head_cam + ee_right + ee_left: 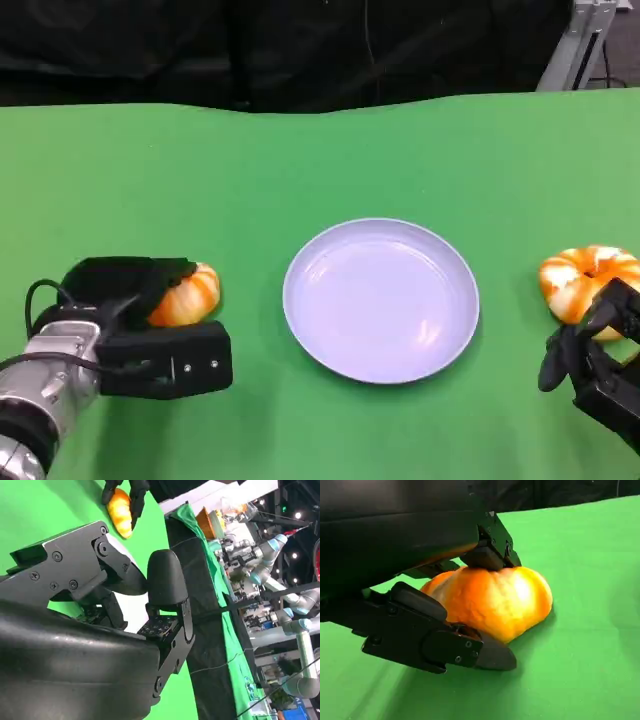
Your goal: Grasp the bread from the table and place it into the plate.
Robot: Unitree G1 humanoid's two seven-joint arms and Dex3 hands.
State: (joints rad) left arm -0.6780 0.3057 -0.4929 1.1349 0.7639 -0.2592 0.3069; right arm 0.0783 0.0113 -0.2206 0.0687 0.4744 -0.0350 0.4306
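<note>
An orange-glazed bread roll (188,295) lies on the green table left of the plate. My left hand (140,325) is open around it. In the left wrist view one fingertip (487,557) is at the top of the roll (495,602) and the thumb (445,647) lies along its lower side. The roll rests on the cloth. A pale blue round plate (440,345) with nothing on it sits at the table's middle. A second, ring-shaped orange roll (585,275) lies at the right. My right hand (595,355) is just in front of it with fingers closed, holding nothing.
The green table (320,160) ends at a black curtain at the back. A metal frame (585,40) stands beyond the far right corner. In the right wrist view, other robot arms (280,580) stand in the hall past the table edge.
</note>
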